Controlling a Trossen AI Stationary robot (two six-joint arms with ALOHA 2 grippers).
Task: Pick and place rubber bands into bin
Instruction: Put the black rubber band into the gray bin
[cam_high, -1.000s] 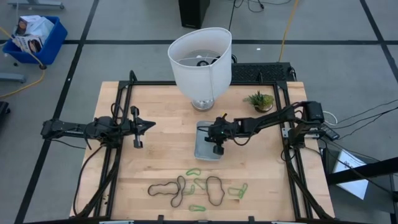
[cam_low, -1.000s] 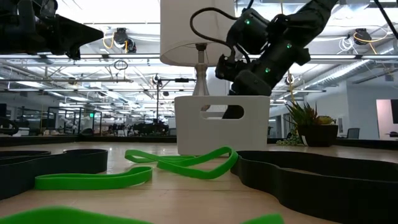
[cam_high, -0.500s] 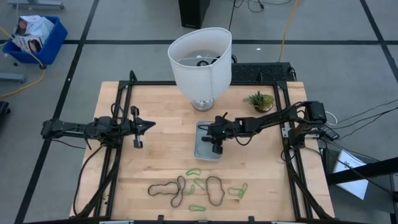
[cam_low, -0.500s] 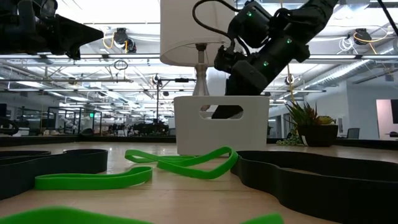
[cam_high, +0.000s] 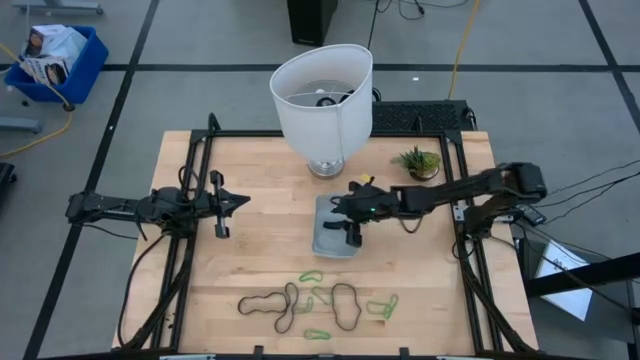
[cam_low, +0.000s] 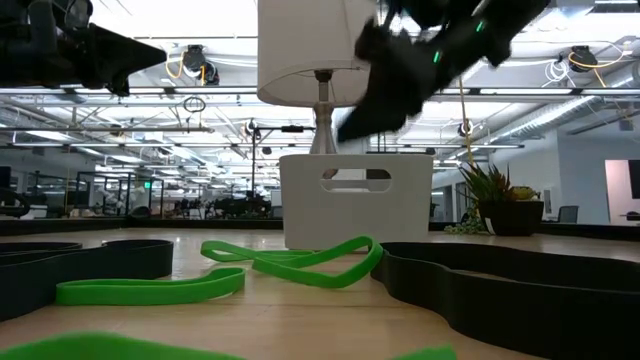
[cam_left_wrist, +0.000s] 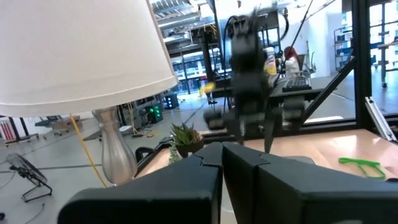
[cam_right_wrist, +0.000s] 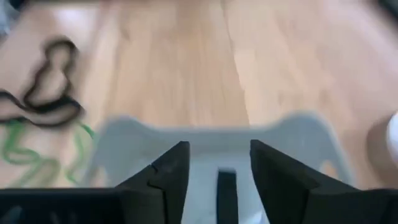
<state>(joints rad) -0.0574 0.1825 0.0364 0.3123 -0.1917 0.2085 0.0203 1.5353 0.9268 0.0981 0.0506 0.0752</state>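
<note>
While the right hand (cam_high: 352, 226) hangs over the bin (cam_high: 327, 238) at mid-surface, its fingers stand apart and seem to hold nothing, though the wrist view is blurred. The bands (cam_high: 316, 300) lie in a loose row nearer the front edge of the surface (cam_high: 250, 250), stretching side to side, well apart from the bin. The right hand is the nearer one, so I judge it must swing toward that front edge. The left hand (cam_high: 236, 202) waits at the left side with fingers together, empty.
</note>
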